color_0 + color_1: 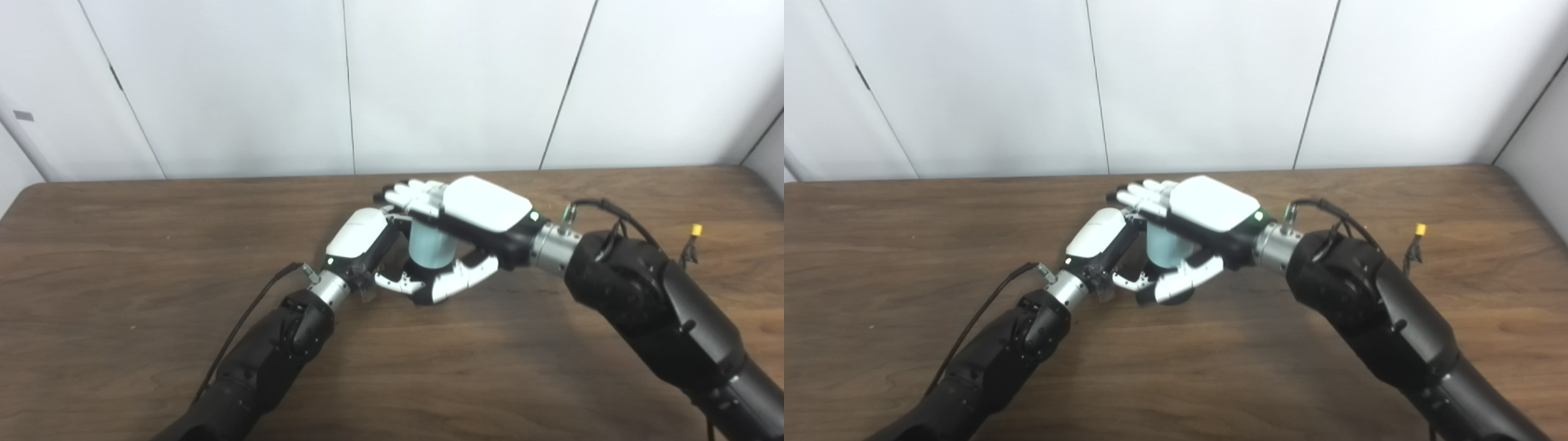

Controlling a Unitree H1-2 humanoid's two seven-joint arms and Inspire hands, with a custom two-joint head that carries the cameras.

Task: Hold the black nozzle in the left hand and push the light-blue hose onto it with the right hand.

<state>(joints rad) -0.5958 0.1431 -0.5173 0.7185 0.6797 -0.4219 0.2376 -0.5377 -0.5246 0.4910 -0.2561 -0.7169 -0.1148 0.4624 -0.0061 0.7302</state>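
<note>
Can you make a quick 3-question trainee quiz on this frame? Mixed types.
1. True or false: the light-blue hose lies alone on the table, far from both hands.
2. Multiple choice: where is the right hand relative to the hose? A) over and around its upper part B) flat on the table at the far right C) out of view
3. Short answer: can the black nozzle be clearly seen in either view?

Key:
1. False; it sits upright between the two hands.
2. A.
3. No; the left hand and right-hand thumb crowd the hose's base, so the nozzle is mostly hidden.
</note>
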